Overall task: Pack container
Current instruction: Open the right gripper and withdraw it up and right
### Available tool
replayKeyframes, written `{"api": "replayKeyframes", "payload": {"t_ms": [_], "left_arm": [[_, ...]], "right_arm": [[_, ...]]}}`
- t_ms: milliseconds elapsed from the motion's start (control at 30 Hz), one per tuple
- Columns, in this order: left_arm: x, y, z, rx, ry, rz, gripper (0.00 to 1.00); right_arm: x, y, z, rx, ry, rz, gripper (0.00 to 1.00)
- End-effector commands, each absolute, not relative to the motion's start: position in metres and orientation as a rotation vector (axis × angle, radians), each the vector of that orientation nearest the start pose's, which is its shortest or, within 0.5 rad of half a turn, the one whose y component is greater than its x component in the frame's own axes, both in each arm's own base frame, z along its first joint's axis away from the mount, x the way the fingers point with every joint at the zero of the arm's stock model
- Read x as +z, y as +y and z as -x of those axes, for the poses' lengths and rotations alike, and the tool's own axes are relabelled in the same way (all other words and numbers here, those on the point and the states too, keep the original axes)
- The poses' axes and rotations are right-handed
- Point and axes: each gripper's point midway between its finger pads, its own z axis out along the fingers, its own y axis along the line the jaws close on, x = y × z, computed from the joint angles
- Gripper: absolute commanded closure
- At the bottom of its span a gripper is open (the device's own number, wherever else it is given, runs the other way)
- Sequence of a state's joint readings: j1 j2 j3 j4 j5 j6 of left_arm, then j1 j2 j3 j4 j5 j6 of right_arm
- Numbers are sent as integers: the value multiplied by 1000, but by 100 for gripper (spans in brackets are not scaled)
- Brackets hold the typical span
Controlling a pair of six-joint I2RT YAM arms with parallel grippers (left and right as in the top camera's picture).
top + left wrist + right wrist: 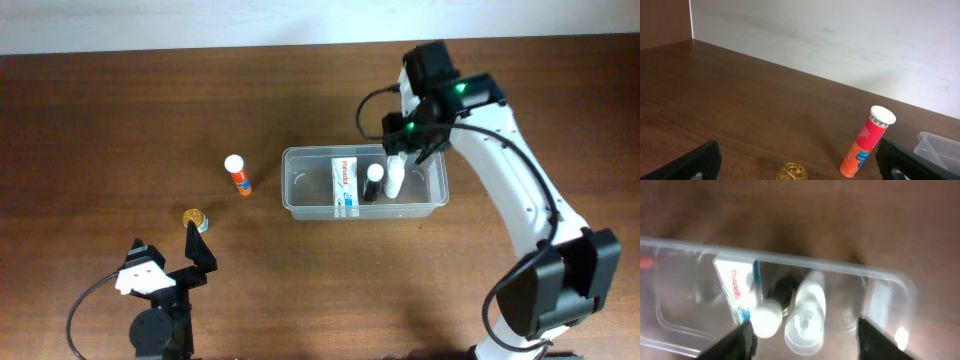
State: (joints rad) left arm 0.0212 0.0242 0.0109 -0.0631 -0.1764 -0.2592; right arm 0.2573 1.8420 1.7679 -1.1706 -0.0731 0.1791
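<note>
The clear plastic container [300, 185] sits mid-table and holds a white toothpaste box [344, 184], a black bottle with a white cap [373, 183] and a white bottle [394, 180]. My right gripper [408, 150] hovers open over its far right part; in the right wrist view the white bottle [805, 312] lies between the open fingers [802, 342], not gripped. An orange tube with a white cap [238, 175] lies left of the container and shows in the left wrist view [866, 142]. My left gripper [170, 258] is open near the front edge.
A small gold-lidded jar [194, 218] stands on the table left of the container, just ahead of my left gripper; it also shows in the left wrist view [793, 172]. A white wall runs along the table's far edge.
</note>
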Motion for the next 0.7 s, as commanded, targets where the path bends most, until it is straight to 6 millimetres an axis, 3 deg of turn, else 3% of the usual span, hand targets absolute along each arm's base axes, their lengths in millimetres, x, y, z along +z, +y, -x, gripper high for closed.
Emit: {"api": "replayKeyframes", "payload": {"t_ms": [0,67,167,267,400,667], "left_arm": [[158,38,-243,-28,1602,379,1],[158,38,-243,-28,1602,379,1],[158,38,-243,-28,1602,379,1],[158,38,-243,-28,1602,379,1],[158,38,-243,-28,1602,379,1],[158,38,-243,-28,1602,379,1]], "right_arm": [[242,98,-405,40,2684,116,28],[266,72,-400,-91,2655,40,1],[290,30,-389,-225,2626,-94,2],[298,-15,-376,-277,2626,-262,2],[291,-82,-361,-287,2616,-624,2],[264,-156,-334,-280,2657,-950,2]]}}
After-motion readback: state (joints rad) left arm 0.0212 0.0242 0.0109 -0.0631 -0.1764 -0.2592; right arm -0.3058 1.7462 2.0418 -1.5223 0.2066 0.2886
